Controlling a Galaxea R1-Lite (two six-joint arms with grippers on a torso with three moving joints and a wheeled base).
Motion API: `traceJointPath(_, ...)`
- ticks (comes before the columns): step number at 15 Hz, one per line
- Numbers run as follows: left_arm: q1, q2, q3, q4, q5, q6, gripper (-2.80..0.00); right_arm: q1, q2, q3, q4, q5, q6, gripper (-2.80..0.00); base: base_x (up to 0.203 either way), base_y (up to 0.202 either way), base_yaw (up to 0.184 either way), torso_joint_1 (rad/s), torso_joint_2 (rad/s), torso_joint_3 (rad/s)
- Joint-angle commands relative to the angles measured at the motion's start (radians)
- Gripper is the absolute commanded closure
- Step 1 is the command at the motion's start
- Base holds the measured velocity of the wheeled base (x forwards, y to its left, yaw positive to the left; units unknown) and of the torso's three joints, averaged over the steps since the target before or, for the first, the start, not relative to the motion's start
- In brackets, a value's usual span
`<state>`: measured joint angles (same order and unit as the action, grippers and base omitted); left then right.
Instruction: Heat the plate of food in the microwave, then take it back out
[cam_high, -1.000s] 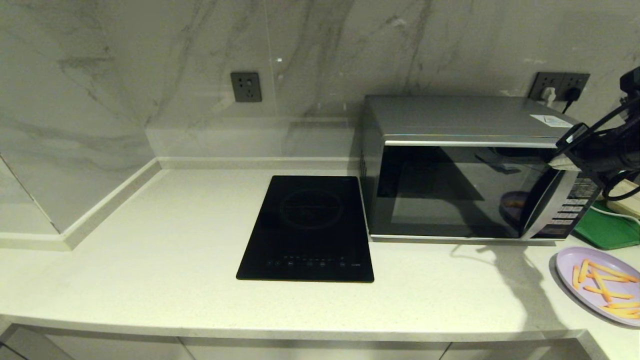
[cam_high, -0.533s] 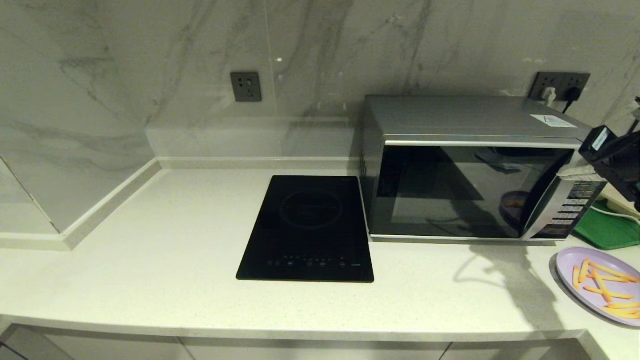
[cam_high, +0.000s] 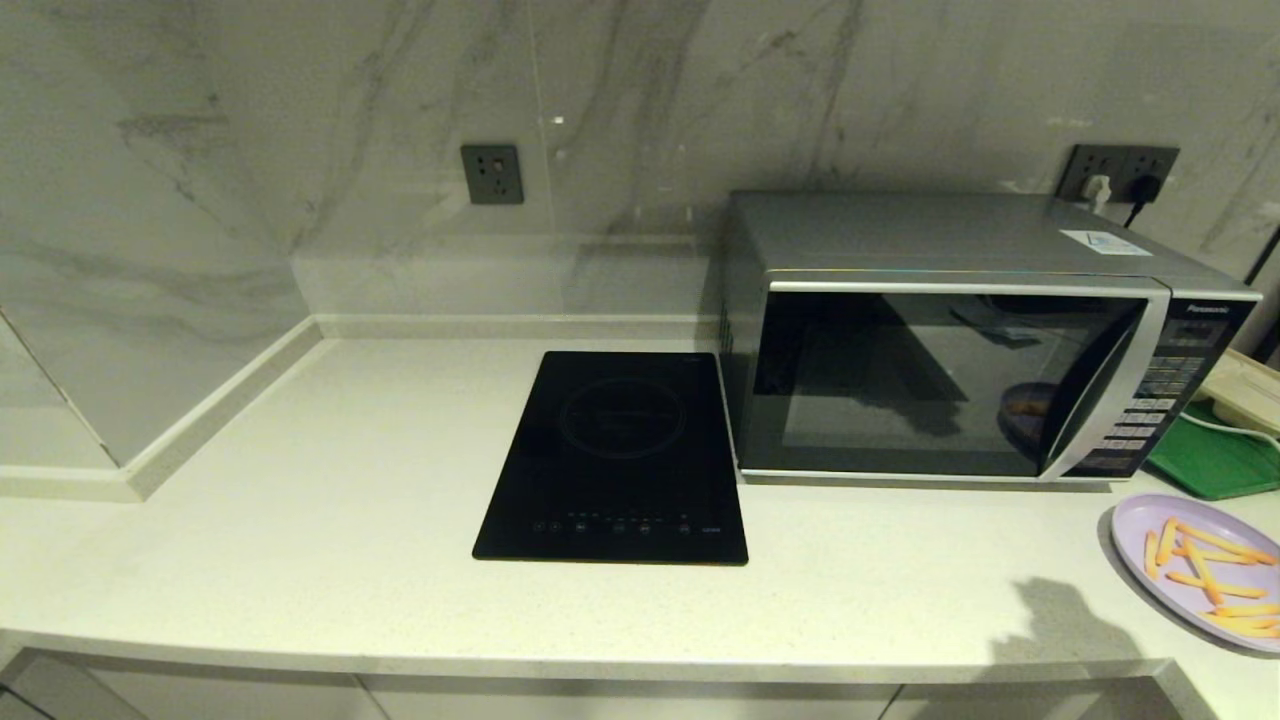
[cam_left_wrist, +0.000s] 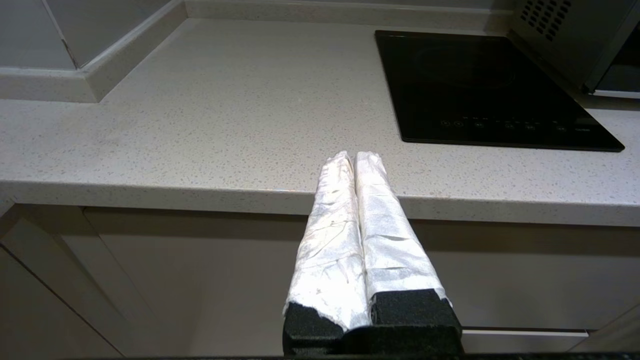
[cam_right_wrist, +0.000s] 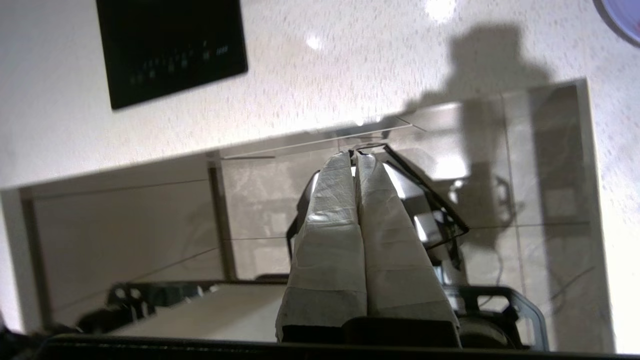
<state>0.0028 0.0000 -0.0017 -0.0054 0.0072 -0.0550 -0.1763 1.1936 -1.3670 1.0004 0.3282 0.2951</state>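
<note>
1. Whereas a second ago the right arm reached the microwave's (cam_high: 985, 345) keypad at the right of the head view, it has now withdrawn out of that frame; the door is shut.
2. Plate of food (cam_high: 1200, 570) lies at lower right on the counter (cam_high: 300, 560), so the job is probably done.
3. Right gripper (cam_right_wrist: 356, 156) and left gripper (cam_left_wrist: 354, 155): taped jaws pressed together, empty

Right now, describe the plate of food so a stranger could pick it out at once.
Find the silver microwave at the right of the counter. In front of it and further right, at the counter's edge, lies the plate of food. It is round, pale lilac and strewn with orange fries, unlike the green tray behind it.
</note>
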Motion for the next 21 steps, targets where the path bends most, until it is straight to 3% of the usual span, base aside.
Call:
traceJointPath(1, 0.0, 0.0, 0.0, -0.001, 0.0, 0.0, 0.0, 0.002, -0.297, 0.097, 0.041, 0.002, -0.03, 0.0, 0.0, 0.0, 0.0, 0.0, 0.0, 0.0)
traceJointPath(6, 0.0, 0.0, 0.0, -0.001, 0.0, 0.0, 0.0, 0.013, -0.681, 0.22, 0.192, -0.057, -0.132, 0.0, 0.0, 0.0, 0.0, 0.0, 0.0, 0.0)
traceJointPath(9, 0.0, 0.0, 0.0, -0.001, 0.0, 0.0, 0.0, 0.116, -0.84, 0.259, 0.289, -0.089, -0.195, 0.0, 0.0, 0.0, 0.0, 0.0, 0.0, 0.0)
traceJointPath(14, 0.0, 0.0, 0.0, -0.001, 0.0, 0.0, 0.0, 0.17, -1.092, 0.388, 0.286, -0.206, -0.212, 0.0, 0.0, 0.0, 0.0, 0.0, 0.0, 0.0)
traceJointPath(17, 0.0, 0.0, 0.0, -0.001, 0.0, 0.0, 0.0, 0.175, -1.179, 0.607, 0.098, -0.263, -0.248, 0.0, 0.0, 0.0, 0.0, 0.0, 0.0, 0.0)
traceJointPath(21, 0.0, 0.0, 0.0, -0.001, 0.0, 0.0, 0.0, 0.176, -1.192, 0.928, -0.318, -0.298, -0.262, 0.0, 0.0, 0.0, 0.0, 0.0, 0.0, 0.0)
